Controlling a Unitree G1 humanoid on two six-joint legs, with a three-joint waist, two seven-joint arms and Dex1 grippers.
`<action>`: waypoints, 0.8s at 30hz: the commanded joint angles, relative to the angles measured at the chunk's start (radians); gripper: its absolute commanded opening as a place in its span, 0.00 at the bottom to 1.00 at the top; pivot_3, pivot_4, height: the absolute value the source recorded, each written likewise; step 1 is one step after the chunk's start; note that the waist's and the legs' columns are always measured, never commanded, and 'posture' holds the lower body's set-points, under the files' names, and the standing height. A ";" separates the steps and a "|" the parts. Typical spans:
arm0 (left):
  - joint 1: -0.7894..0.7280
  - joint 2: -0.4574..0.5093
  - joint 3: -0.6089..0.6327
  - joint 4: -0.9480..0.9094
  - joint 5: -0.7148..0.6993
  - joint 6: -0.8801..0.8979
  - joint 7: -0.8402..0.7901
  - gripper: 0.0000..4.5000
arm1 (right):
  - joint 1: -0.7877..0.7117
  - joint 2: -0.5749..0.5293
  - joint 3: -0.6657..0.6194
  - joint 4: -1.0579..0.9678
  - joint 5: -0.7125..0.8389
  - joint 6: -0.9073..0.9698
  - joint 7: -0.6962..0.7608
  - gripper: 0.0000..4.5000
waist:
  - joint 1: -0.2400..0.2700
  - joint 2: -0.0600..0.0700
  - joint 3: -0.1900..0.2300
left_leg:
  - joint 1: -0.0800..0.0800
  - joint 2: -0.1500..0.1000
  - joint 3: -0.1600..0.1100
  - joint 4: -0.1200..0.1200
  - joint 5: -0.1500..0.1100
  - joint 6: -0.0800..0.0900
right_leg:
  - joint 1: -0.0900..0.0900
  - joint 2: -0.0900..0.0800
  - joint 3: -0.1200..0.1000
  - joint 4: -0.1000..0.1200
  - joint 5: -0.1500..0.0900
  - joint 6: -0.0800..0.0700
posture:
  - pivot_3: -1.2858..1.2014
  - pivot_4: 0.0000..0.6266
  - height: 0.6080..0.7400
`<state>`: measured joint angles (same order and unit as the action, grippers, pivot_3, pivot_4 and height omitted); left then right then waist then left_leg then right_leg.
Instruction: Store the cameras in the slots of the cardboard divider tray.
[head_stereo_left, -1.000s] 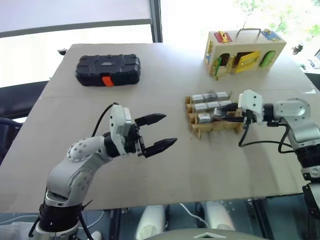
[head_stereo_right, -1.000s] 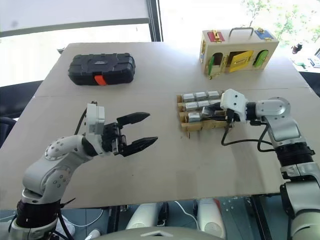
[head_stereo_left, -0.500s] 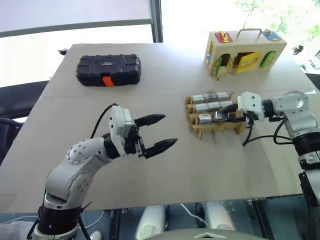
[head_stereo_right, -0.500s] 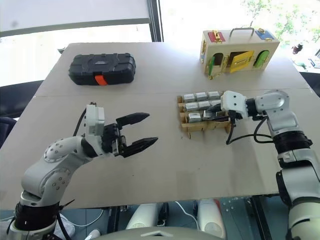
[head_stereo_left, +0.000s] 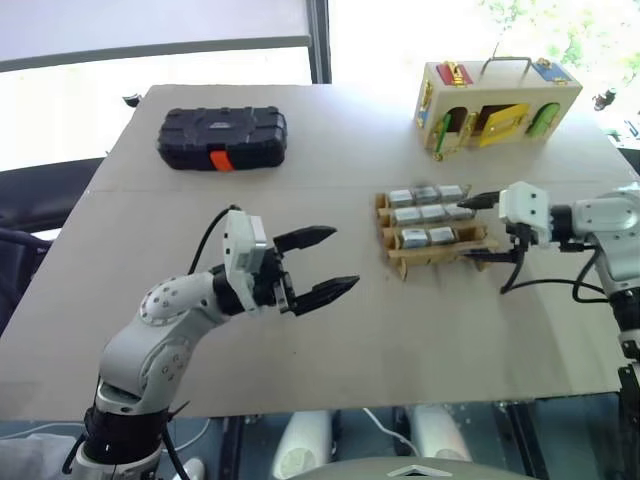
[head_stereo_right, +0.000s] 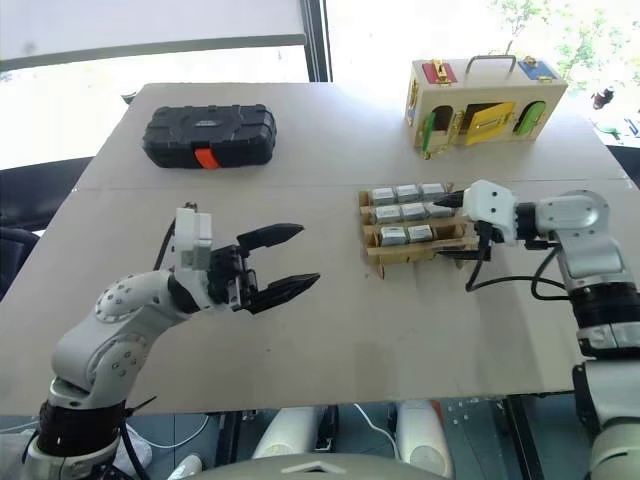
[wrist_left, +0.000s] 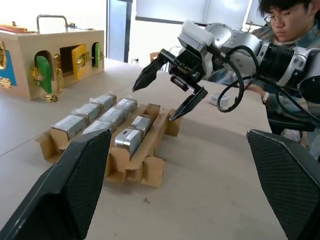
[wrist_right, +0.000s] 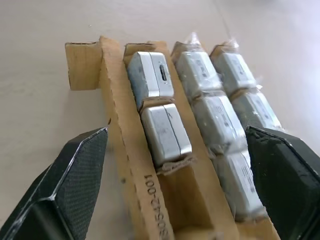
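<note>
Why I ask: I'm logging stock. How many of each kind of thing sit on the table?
Cameras: 8
Tray: 1
Black case: 1
Wooden box: 1
Total: 11
</note>
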<state>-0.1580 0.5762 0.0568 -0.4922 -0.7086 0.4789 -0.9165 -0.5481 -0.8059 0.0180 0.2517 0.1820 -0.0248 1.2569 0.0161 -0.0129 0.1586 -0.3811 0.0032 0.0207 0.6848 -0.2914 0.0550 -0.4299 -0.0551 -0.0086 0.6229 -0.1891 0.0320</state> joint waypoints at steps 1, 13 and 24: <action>-0.020 -0.002 -0.006 0.002 0.000 -0.029 -0.023 1.00 | 0.188 -0.154 -0.260 -0.227 -0.026 0.348 -0.196 0.97 | 0.019 0.001 0.000 | -0.001 -0.001 -0.002 0.000 0.000 0.000 | 0.000 -0.001 0.000 0.000 0.000 0.000 | 0.52 0.24 1.00; -0.088 0.022 -0.082 0.035 0.024 -0.058 -0.143 1.00 | 0.490 0.071 -0.611 -0.603 -0.032 1.104 -0.719 0.99 | -0.003 0.000 -0.001 | 0.002 0.000 0.001 0.001 -0.002 0.005 | 0.000 0.005 0.001 0.002 0.000 0.000 | 0.52 0.24 1.00; -0.102 0.030 -0.087 0.046 0.039 -0.068 -0.172 1.00 | 0.395 0.178 -0.691 -0.424 -0.032 1.217 -0.935 0.99 | -0.003 0.001 -0.001 | 0.001 0.000 0.002 0.000 -0.002 0.005 | 0.000 0.008 0.002 0.000 0.001 0.004 | 0.52 0.24 1.00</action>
<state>-0.2569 0.6024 -0.0408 -0.4178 -0.6657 0.4258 -1.0876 -0.1384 -0.6223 -0.6332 -0.1724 0.1475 1.1967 0.3466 0.0127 -0.0122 0.1571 -0.3801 0.0034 0.0228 0.6850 -0.2938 0.0600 -0.4298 -0.0475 -0.0060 0.6225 -0.1879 0.0359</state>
